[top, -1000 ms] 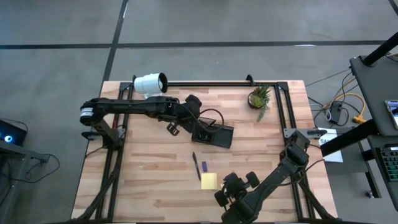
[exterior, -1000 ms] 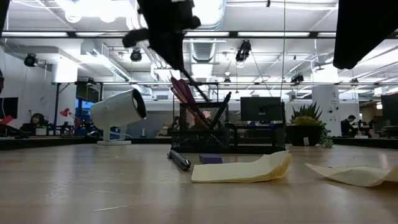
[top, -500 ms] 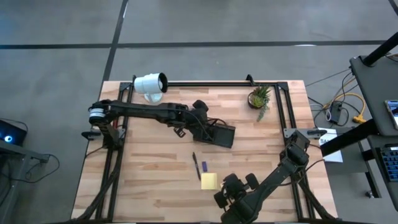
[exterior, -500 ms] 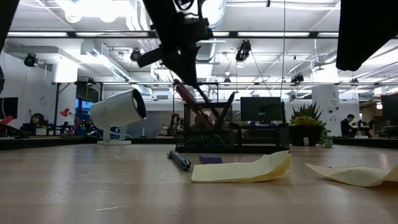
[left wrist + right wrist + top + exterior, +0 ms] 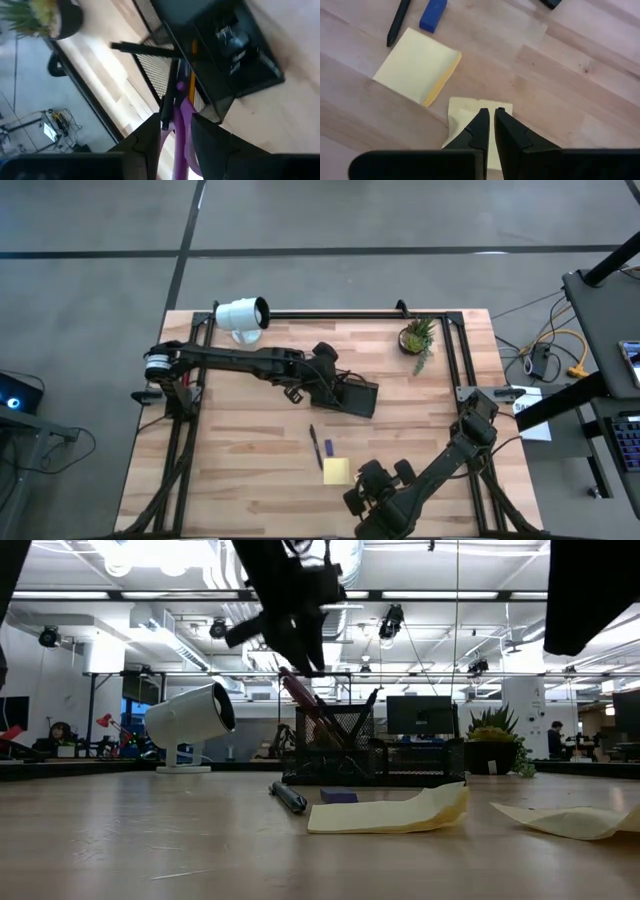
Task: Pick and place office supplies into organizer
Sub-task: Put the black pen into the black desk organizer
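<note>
Scissors (image 5: 182, 120) sit between left pincer (image 5: 176, 134) fingers, seemingly loose, at organizer (image 5: 220, 55).

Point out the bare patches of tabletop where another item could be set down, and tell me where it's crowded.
Bare wood lies along the table's left edge, below the left arm, and between the potted plant and the right arm. Crowded: the middle, where the left gripper hovers at the organizer, and around the pen, blue eraser and sticky-note pad.

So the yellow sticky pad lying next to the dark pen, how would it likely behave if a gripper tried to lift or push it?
The sticky pad lies flat on the table, so its edge is probably hard to pinch. In the low view its top sheets curl upward, suggesting it is floppy and light. A push would likely slide it toward the pen.
</note>
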You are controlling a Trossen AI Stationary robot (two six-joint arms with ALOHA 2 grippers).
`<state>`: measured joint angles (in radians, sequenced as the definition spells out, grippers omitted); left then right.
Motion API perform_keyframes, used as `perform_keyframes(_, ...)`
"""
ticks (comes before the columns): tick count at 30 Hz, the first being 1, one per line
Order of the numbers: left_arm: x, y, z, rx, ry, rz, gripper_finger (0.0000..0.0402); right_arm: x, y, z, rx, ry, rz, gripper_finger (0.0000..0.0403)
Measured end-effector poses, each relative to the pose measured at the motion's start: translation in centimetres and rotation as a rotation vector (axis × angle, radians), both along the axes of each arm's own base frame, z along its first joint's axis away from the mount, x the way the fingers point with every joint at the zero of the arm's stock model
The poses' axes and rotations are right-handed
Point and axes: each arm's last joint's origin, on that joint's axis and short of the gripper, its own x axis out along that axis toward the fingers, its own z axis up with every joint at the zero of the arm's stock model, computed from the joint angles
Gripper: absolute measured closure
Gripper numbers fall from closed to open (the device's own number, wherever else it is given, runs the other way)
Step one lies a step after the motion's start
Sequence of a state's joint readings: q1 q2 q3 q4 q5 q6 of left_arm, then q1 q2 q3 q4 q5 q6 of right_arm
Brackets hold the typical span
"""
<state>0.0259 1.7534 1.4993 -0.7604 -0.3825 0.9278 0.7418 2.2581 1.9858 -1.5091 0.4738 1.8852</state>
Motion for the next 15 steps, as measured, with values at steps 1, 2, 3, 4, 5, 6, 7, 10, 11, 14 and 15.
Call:
perform_keyframes(1,-0.2,-0.3,0.4,-0.014,-0.02,0.014,0.0309,0.0,0.0,0.0,0.008,0.004,-0.002,0.0385)
perform_keyframes(2,-0.5,-0.6,0.9,-0.032,-0.041,0.027,0.0309,0.0,0.1,0.0,0.018,0.006,-0.003,0.0385)
perform_keyframes(3,-0.8,-1.1,1.4,-0.05,-0.066,0.035,0.0309,0.1,0.1,0.0,0.028,0.008,0.0,0.0385)
perform_keyframes(4,-1.2,-1.5,2.0,-0.073,-0.085,0.039,0.0309,0.1,0.2,-0.1,0.04,0.006,0.005,0.0385)
perform_keyframes(5,-1.6,-2.0,2.3,-0.105,-0.087,0.032,0.0309,0.3,0.3,-0.1,0.052,0.004,0.014,0.0385)
perform_keyframes(6,-2.0,-2.6,2.6,-0.142,-0.086,0.019,0.0309,0.4,0.4,-0.1,0.065,0.004,0.026,0.0385)
perform_keyframes(7,-2.3,-3.2,3.0,-0.186,-0.091,-0.01,0.0309,0.5,0.4,-0.1,0.078,0.004,0.034,0.0385)
perform_keyframes(10,-3.4,-5.2,4.0,-0.302,-0.091,-0.108,0.0309,0.8,0.4,-0.2,0.109,0.013,0.043,0.0385)
perform_keyframes(11,-3.8,-5.8,4.3,-0.326,-0.097,-0.14,0.0309,0.9,0.4,-0.2,0.116,0.011,0.048,0.0385)
perform_keyframes(14,-4.7,-7.2,5.1,-0.356,-0.115,-0.205,0.0308,1.1,0.4,0.0,0.138,-0.009,0.052,0.0385)
perform_keyframes(15,-4.9,-7.6,5.3,-0.358,-0.122,-0.218,0.0308,1.3,0.4,0.1,0.148,-0.02,0.052,0.0385)
